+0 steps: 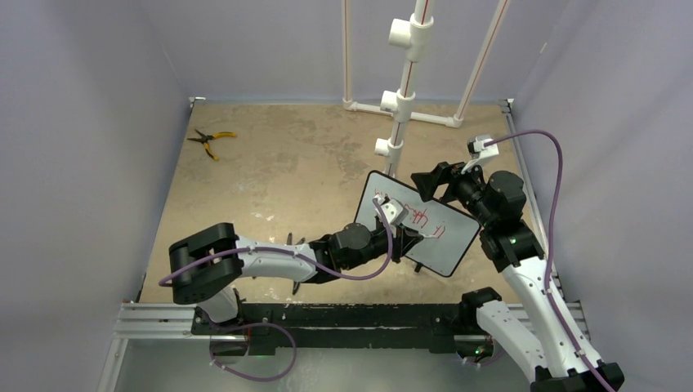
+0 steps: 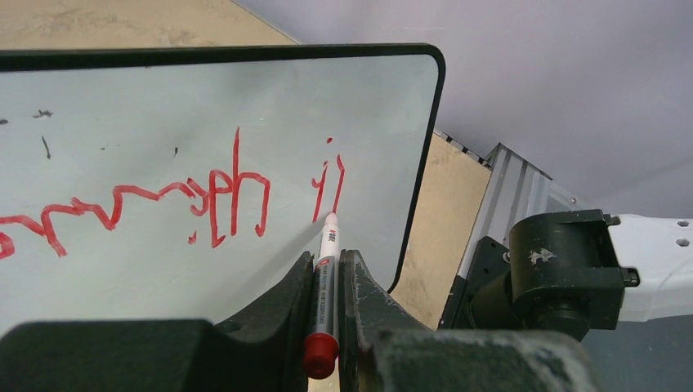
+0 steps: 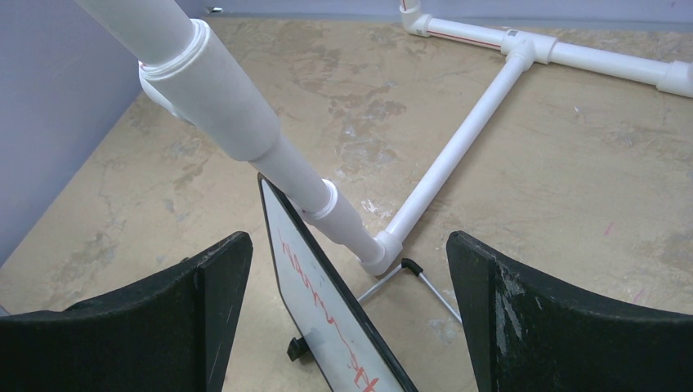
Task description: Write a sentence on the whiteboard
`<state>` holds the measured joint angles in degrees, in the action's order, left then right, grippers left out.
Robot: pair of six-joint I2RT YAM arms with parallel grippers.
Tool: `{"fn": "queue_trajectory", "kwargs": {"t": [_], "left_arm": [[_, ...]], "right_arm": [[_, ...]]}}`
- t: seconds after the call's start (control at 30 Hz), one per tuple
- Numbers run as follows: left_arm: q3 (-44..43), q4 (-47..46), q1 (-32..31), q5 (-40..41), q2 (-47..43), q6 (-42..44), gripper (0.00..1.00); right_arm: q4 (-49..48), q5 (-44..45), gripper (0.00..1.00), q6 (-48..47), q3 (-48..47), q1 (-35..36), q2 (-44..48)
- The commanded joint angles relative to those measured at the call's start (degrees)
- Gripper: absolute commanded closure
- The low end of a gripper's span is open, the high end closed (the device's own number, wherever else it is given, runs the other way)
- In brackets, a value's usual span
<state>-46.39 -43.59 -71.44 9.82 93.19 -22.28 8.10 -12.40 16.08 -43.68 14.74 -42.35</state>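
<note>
— Tan, blotched surface (image 1: 286,180), grey walls round it. State of the jaws?

— Left jaws closed on a red-capped marker (image 2: 329,269), barrel clamped between them, cap toward my wrist. Its tip (image 2: 331,219) appears to touch the whiteboard (image 2: 163,98) at the foot of the rightmost red stroke. Right jaws stand wide apart, gripping nothing.

— Position of the board and the writing?

— It stands tilted toward the surface's right side, directly ahead of the left jaws. The sentence (image 2: 163,200) runs along the board's long axis. Bare white lies between the rightmost stroke and the black frame (image 2: 425,163), so in my judgement the next stroke goes that way, and room is short. My left arm is the one in contact; the right jaws hang by the board's far upper edge.

— Anything not established?

— Words illegible. The writing is cut off at the left wrist view's edge. Whether the right jaws touch the frame, I cannot tell.
</note>
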Motion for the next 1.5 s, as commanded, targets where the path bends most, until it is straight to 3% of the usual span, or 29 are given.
{"fn": "queue_trajectory", "kwargs": {"t": [0.0, 0.57, 1.47], "left_arm": [[-3.61, -2.20, -0.19, 1.66, -0.22, 1.55, 1.00], [-6.69, -2.89, -0.19, -0.98, 2.87, 1.06, 1.00], [-3.98, -3.25, -1.04, -1.37, 3.60, -0.91, 1.00]], "right_arm": [[-2.17, 1.07, 0.09, 0.46, 0.22, 0.22, 0.41], [-2.21, 0.89, 0.08, 0.43, 0.26, 0.27, 0.42], [-2.11, 1.07, 0.08, 0.51, 0.26, 0.25, 0.29]]}}
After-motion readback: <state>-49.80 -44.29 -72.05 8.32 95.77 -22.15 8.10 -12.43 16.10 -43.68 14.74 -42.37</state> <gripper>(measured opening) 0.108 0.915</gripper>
